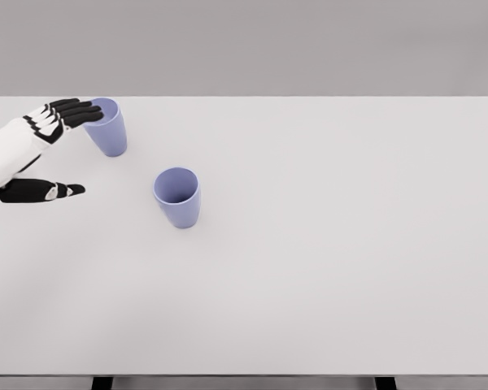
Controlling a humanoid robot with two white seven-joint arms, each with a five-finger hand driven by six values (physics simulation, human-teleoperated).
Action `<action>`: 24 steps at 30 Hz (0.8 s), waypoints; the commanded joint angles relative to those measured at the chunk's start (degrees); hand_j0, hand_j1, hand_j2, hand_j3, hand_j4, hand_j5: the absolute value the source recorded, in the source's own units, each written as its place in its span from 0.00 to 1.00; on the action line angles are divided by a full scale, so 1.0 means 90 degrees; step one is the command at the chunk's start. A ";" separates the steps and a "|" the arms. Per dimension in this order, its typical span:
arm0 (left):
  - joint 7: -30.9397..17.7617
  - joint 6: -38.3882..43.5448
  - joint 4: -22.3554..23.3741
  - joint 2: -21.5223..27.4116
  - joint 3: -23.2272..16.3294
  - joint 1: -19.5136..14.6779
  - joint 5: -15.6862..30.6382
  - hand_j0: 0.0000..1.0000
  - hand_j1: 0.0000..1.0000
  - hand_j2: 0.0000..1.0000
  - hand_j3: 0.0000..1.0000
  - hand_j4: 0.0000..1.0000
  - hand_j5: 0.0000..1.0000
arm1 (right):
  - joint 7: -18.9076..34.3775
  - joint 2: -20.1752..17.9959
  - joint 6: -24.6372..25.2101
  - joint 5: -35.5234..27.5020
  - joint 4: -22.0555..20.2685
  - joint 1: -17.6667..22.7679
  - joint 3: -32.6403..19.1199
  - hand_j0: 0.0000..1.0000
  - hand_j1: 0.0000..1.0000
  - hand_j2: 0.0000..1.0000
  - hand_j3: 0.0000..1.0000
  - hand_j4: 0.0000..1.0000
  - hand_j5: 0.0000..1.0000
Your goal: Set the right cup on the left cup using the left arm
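Right cup stood upright nearest, light and rigid, probably slick; best gripped round its wall. Left hand spread wide, empty, fingertips at left cup.

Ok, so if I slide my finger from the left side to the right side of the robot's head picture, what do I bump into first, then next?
Left hand → far cup → near cup → then only bare white table.

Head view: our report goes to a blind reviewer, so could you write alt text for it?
The robot's left hand, fingers spread, reaches in at the far left of a white table, its fingertips at the rim of one upright lilac plastic cup. A second lilac cup stands apart, nearer the camera.
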 commanded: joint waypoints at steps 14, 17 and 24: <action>-0.0266 0.0000 -0.0187 0.0527 -0.1836 -0.0146 0.2975 0.95 0.95 0.95 0.95 0.95 0.95 | -0.0001 0.0000 0.0000 0.0000 0.0000 0.0000 0.0000 1.00 1.00 1.00 1.00 1.00 1.00; -0.0266 0.0089 -0.0187 0.0089 -0.1876 -0.0137 0.3101 0.96 0.96 0.96 0.96 0.96 0.96 | -0.0001 0.0000 0.0000 0.0000 0.0000 0.0000 0.0000 1.00 1.00 1.00 1.00 1.00 1.00; -0.0266 0.1965 -0.0187 -0.0450 -0.1866 -0.0176 0.3971 0.96 0.96 0.96 0.96 0.96 0.96 | -0.0001 0.0000 0.0000 0.0000 0.0000 0.0000 0.0000 1.00 1.00 1.00 1.00 1.00 1.00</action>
